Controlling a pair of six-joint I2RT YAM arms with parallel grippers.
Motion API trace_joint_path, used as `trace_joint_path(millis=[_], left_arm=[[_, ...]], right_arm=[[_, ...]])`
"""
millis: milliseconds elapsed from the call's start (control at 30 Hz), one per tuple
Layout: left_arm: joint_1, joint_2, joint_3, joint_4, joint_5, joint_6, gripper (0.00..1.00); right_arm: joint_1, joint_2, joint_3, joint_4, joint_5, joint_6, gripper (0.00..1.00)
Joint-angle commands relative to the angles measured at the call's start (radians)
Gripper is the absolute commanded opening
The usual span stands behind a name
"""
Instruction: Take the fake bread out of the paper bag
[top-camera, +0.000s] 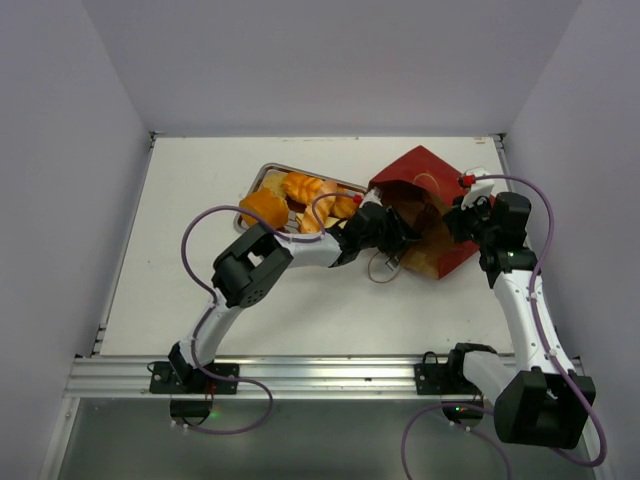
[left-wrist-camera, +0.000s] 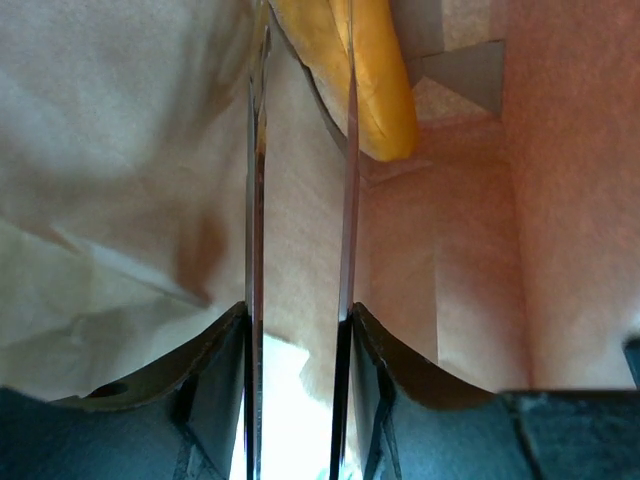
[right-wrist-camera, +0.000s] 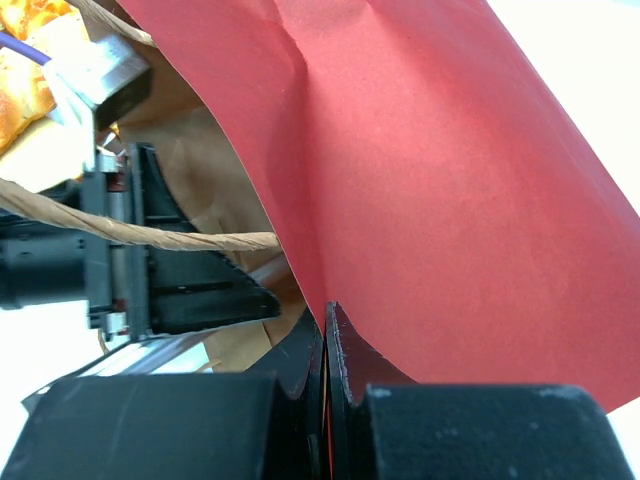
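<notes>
The paper bag (top-camera: 428, 178), red outside and brown inside, lies on its side right of centre, its mouth toward the left arm. My left gripper (top-camera: 403, 236) reaches into the mouth. In the left wrist view its thin fingers (left-wrist-camera: 256, 200) stand apart inside the brown bag (left-wrist-camera: 450, 280). A yellow fake bread piece (left-wrist-camera: 385, 90) lies at the fingertips, partly between them, and a grip does not show. My right gripper (right-wrist-camera: 326, 320) is shut on the bag's red wall (right-wrist-camera: 450, 200) at its edge and shows in the top view (top-camera: 462, 226).
A metal tray (top-camera: 262, 172) behind the left arm holds several orange bread pieces (top-camera: 300, 190). A string handle (top-camera: 380, 270) lies on the table in front of the bag and crosses the right wrist view (right-wrist-camera: 150, 236). White walls enclose the table.
</notes>
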Motion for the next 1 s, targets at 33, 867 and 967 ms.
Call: trace_joint_path(millis=[33, 867, 967], left_arm=[[0.002, 0.048, 0.088, 0.047, 0.034, -0.07, 0.48], [0.002, 0.128, 0.208, 0.073, 0.131, -0.16, 0.53], [0.002, 0.141, 0.226, 0.073, 0.143, -0.168, 0.53]], right_arm=[[-0.004, -0.001, 0.007, 0.008, -0.01, -0.005, 0.01], [-0.004, 0.014, 0.007, 0.004, -0.037, -0.002, 0.01], [-0.004, 0.023, 0.01, -0.004, -0.05, -0.004, 0.01]])
